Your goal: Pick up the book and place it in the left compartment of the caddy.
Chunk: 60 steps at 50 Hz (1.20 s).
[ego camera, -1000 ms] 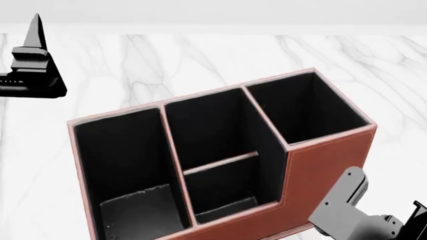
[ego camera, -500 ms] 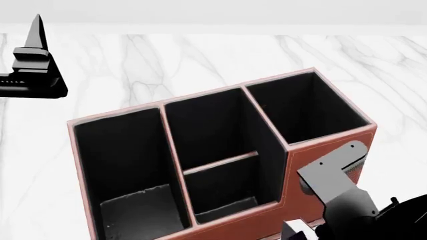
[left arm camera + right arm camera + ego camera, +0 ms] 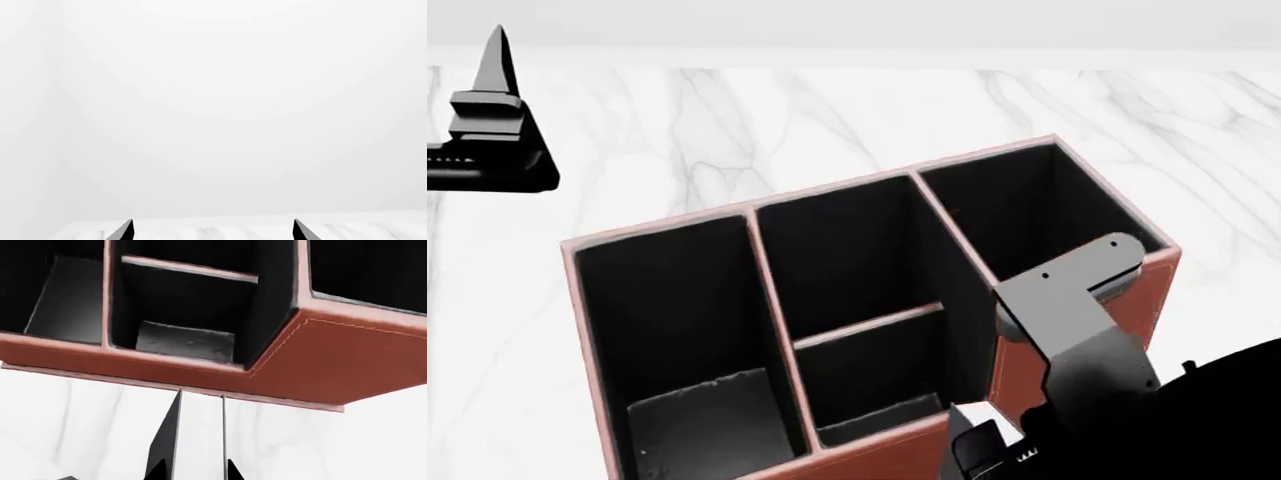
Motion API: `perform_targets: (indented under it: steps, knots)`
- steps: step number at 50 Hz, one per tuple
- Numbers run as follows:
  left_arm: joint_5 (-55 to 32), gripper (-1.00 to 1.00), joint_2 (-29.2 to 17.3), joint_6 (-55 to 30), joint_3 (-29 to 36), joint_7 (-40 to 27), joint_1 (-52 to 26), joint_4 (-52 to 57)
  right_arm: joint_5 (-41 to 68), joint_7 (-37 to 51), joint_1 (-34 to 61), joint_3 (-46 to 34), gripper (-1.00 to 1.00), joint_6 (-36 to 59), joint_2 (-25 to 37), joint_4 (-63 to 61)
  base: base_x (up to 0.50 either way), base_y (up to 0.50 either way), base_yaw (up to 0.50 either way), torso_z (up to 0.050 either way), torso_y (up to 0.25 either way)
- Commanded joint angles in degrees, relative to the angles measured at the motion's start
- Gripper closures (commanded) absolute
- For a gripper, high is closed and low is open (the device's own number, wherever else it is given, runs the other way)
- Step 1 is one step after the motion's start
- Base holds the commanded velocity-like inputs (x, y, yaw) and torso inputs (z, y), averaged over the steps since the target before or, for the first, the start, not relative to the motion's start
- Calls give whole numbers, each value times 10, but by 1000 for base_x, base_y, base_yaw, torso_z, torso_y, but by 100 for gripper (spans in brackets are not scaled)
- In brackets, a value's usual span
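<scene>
Table [image 3: 827, 110] is carrying the caddy [image 3: 333, 355], with its left compartment [image 3: 667, 320] gaping upward. The book [image 3: 200, 435], likely stiff, weighty and slick-covered, is hovering just before the caddy's front. Right pincer [image 3: 193, 474] is apparently squeezing both covers, a sound hold. Left pincer [image 3: 212, 231] is idling wide, holding nothing.

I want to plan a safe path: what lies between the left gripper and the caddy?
Head view: only bare marble tabletop between left gripper and caddy.

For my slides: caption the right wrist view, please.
Right gripper holding the upright book just before the caddy's stepped front wall.
</scene>
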Motion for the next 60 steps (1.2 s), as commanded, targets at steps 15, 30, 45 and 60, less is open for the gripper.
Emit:
perform_targets:
  steps: [15,30,45,60]
  knots:
    - [-5,-100,-3,5,6,-6,1,-4,23,36,186,56,100,38,-125,75,0,0,0,0,1]
    - [-11,-100,-3,0,8,-11,-3,0,-20,-8,192,54,100,20,-157,106,0,0,0,0,1]
    - [-16,-100,-4,-3,9,-15,-8,1,-100,-89,178,44,100,-48,-238,170,0,0,0,0,1]
    - [-21,-100,-6,-1,9,-18,-7,2,-147,-126,152,43,100,-116,-295,194,0,0,0,0,1]
